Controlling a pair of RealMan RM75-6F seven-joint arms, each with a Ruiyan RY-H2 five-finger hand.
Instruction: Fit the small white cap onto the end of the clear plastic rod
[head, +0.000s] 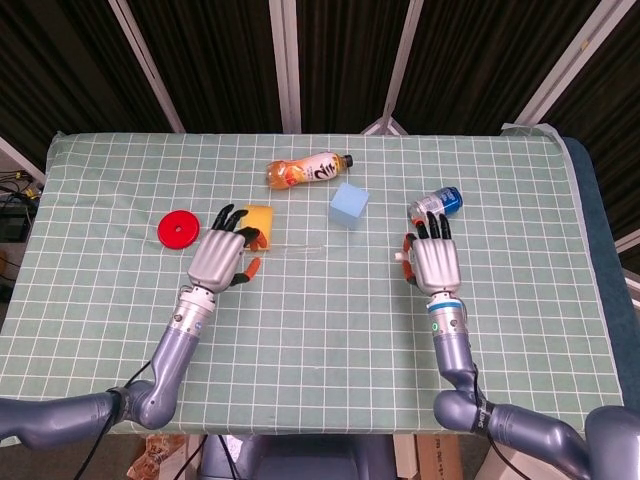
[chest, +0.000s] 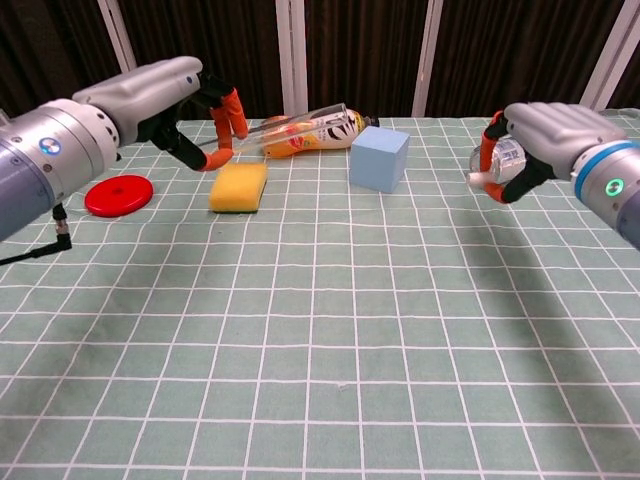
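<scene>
My left hand (head: 225, 258) (chest: 190, 100) is raised above the table on the left and holds the clear plastic rod (chest: 300, 122) by one end. The rod's free end points right, toward the other hand, and shows only faintly in the head view (head: 296, 248). My right hand (head: 432, 262) (chest: 545, 135) hangs above the table on the right. It pinches the small white cap (chest: 478, 178) (head: 401, 255) between its thumb and a finger. A wide gap separates the cap from the rod's free end.
A yellow sponge (chest: 239, 186) and a red disc (chest: 118, 195) lie below the left hand. An orange drink bottle (chest: 325, 132) lies behind the rod, with a blue cube (chest: 379, 158) beside it. A can (head: 440, 203) lies just behind the right hand.
</scene>
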